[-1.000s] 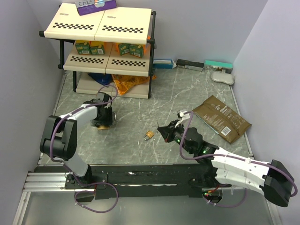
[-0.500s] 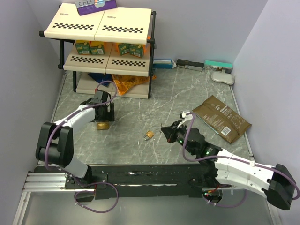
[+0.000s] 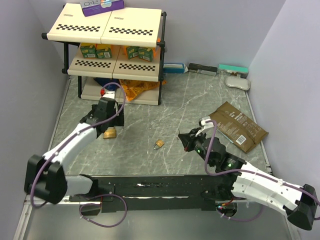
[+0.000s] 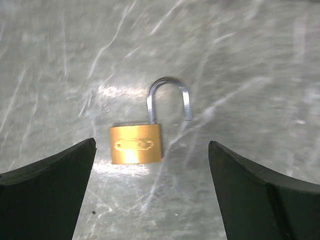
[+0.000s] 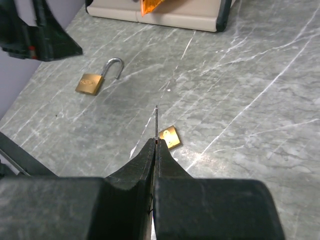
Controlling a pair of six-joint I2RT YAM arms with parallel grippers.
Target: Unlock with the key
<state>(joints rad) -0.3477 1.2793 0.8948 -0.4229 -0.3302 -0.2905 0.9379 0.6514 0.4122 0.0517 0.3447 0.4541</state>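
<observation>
Jutting edge-on, thin dark key (image 5: pixel 156 122).

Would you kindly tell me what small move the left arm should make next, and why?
Probably swing the left gripper, jaws open, across toward the smaller padlock to steady it. The larger padlock below it lies with its shackle sprung open, while the right gripper pinches the key, aimed at the smaller one, which lies loose.

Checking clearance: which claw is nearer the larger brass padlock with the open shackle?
Left. The left claw hangs open directly above the larger brass padlock; the right claw, gripping the slim metal key, sits beyond the smaller brass padlock.
</observation>
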